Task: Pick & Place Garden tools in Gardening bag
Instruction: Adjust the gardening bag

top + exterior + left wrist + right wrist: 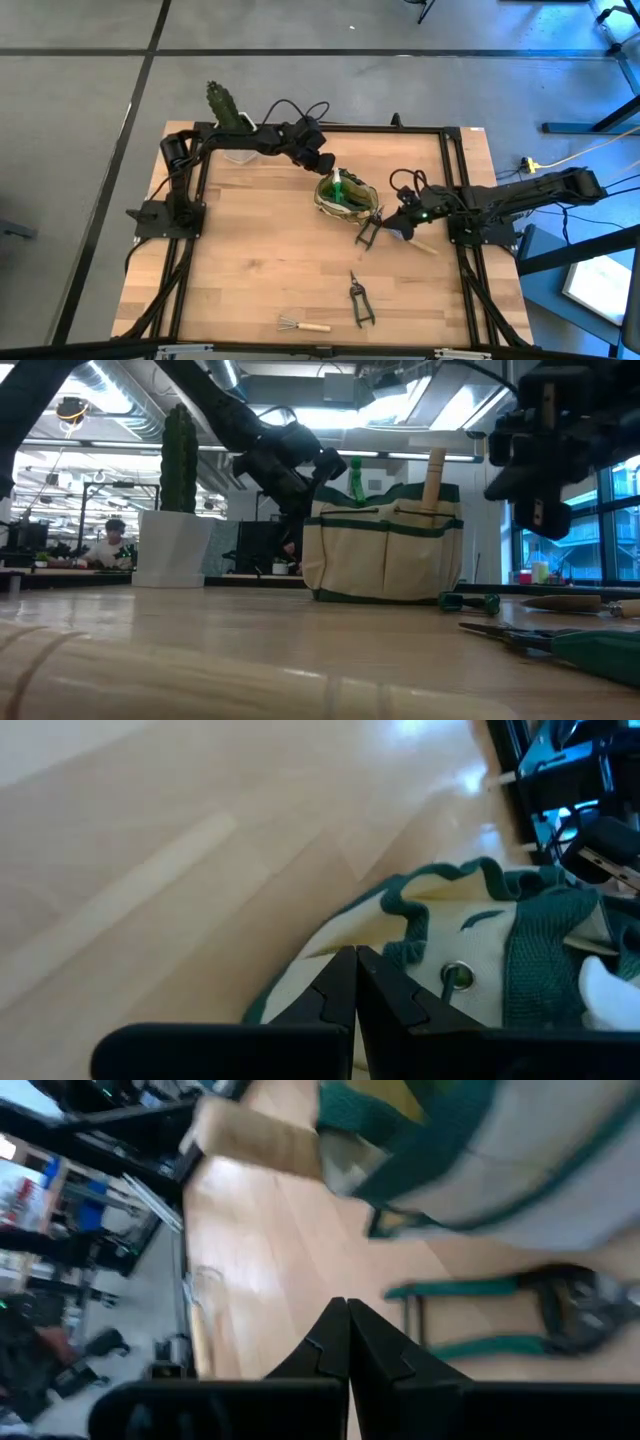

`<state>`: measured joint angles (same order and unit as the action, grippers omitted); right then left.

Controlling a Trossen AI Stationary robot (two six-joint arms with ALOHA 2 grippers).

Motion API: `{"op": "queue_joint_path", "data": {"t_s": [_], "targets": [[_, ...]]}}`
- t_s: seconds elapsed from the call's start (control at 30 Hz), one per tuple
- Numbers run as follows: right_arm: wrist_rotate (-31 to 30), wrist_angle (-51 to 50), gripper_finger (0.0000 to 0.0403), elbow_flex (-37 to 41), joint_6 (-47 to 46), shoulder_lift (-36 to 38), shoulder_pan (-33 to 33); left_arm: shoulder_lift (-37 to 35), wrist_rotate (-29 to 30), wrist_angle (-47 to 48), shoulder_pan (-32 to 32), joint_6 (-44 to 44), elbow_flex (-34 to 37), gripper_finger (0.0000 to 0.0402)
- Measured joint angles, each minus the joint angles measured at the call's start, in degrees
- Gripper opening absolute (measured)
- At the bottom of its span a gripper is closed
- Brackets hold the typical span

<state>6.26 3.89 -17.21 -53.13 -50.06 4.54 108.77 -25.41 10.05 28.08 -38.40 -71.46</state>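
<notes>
The cream gardening bag (pixel 345 194) stands near the table's middle, with a green item (pixel 338 185) and a wooden handle (pixel 435 475) sticking out of its top. My left gripper (pixel 356 964) is shut and hangs just over the bag's green-trimmed rim (pixel 440 885) on its far-left side; no touch shows. My right gripper (pixel 348 1315) is shut above bare table to the right of the bag, close to green-handled shears (pixel 368 230) that lie flat. Dark snips (pixel 360 300) and a little wire rake (pixel 300 323) lie near the front edge.
A cactus (pixel 222 104) in a white pot (pixel 170 548) stands at the table's far left corner. A wooden-handled tool (pixel 425 243) lies on the table under my right arm. Black frame rails (pixel 465 290) run along the table's left, right and far sides.
</notes>
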Motion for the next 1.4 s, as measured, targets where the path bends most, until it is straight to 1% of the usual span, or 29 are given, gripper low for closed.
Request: {"op": "queue_joint_path", "data": {"t_s": [0.13, 0.27, 0.37, 0.5, 0.73, 0.9, 1.0, 1.23, 1.4], "targets": [[-0.77, 4.98, 0.0, -0.03, 0.0, -5.14, -0.12, 0.03, -0.02, 0.04, -1.54, -0.45, 0.0, 0.0002], [-1.57, 6.02, 0.0, -0.1, -0.21, -9.51, -0.91, 0.03, -0.12, 0.17, -3.3, -1.75, 0.0, 0.0003], [-1.56, 5.92, 0.0, -0.85, 0.53, -11.27, -1.15, 0.03, -0.1, 0.25, -4.97, -2.84, 0.0, 0.0001], [-2.62, 4.51, 0.0, -2.81, 2.63, -11.5, -1.2, 0.01, -0.13, 1.99, -7.04, -3.53, 0.0, 0.0003], [-3.08, -4.84, 0.0, -6.41, 6.74, -11.5, -2.38, -0.85, 0.14, 8.07, -10.46, -3.9, 0.0, 0.0002], [-3.15, -6.65, 0.0, -6.86, 7.53, -11.5, -3.37, -2.12, 1.24, 9.39, -12.83, -5.56, 0.0, 0.0001], [-3.18, -7.64, 0.0, -6.86, 8.28, -11.5, -3.93, -3.62, 2.53, 10.26, -14.75, -6.93, 0.0, 0.0002], [-2.84, -7.77, 0.0, -6.86, 9.23, -11.5, -5.24, -7.05, 7.73, 13.91, -19.69, -9.9, 0.0, 0.0001], [-1.52, -7.12, 0.0, -6.86, 10.54, -11.5, -6.54, -7.12, 11.25, 19.82, -22.11, -11.33, -0.02, 0.0002]]}}
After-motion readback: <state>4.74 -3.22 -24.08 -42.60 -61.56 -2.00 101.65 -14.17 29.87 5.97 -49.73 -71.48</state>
